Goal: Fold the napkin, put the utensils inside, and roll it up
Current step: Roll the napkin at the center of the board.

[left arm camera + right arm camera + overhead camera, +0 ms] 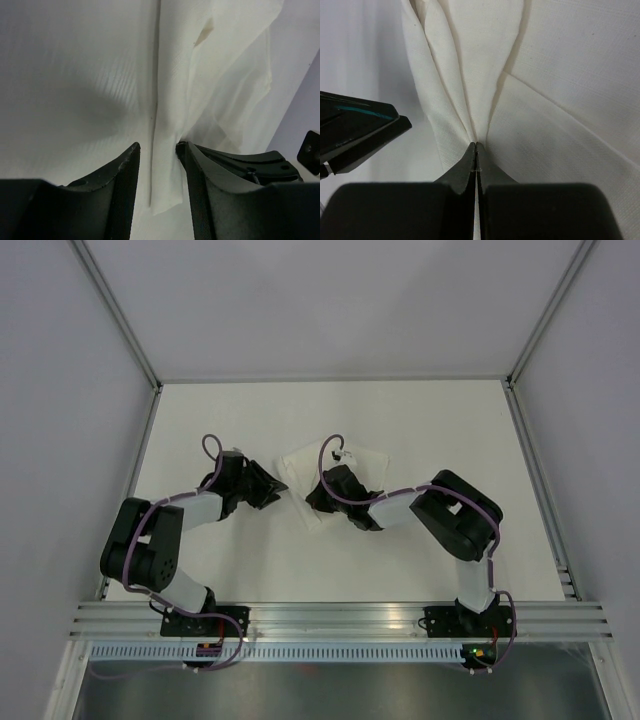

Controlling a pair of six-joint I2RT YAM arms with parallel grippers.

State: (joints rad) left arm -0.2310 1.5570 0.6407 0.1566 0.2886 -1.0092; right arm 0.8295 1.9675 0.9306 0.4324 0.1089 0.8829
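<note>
Right claw (476, 146): jaws closed, pinching a gathered fold of the napkin (560, 100). Left claw (157, 146): jaws apart, a napkin edge running between them, at the napkin's 9 o'clock side. The napkin lies rumpled at bench (420, 420) centre, partly under the right claw.

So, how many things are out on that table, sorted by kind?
Robot arms: 2, the left arm and the right arm
White napkin: 1
Utensils: 0 that I can clearly make out
Total: 3
</note>
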